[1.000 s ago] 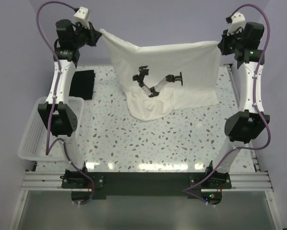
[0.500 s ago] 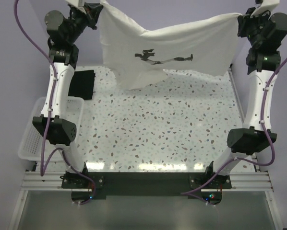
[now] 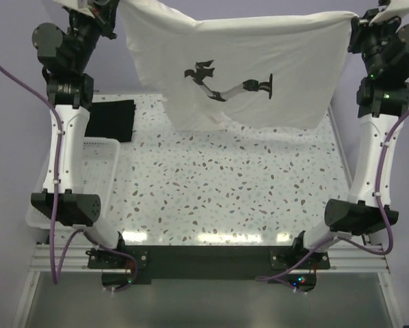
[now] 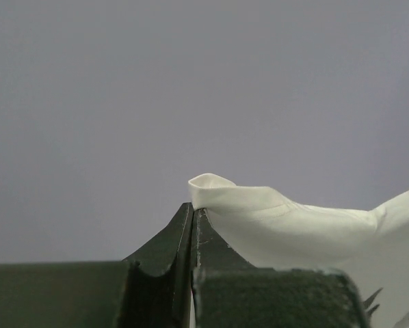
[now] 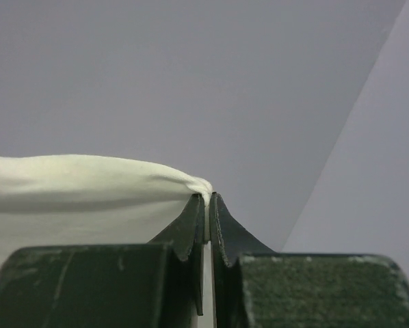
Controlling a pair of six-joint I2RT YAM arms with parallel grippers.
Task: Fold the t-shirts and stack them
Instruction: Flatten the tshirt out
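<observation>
The cream t-shirt point(image 3: 259, 61), with a dark printed figure on it, hangs spread in the air above the far half of the table. My left gripper point(image 3: 115, 8) is shut on its upper left corner point(image 4: 259, 219). My right gripper point(image 3: 355, 24) is shut on its upper right corner point(image 5: 88, 184). The shirt's lower hem hangs just above the table top. The black t-shirt point(image 3: 112, 121) lies folded on the table at the far left, below the left arm.
A white lattice basket point(image 3: 98, 167) stands at the table's left edge, partly behind the left arm. The speckled table top point(image 3: 225, 191) runs from the shirt to the near edge. A plain grey wall stands behind.
Both grippers have risen and moved apart with the cream shirt. It has lifted off the table and now hangs spread flatter and wider.
</observation>
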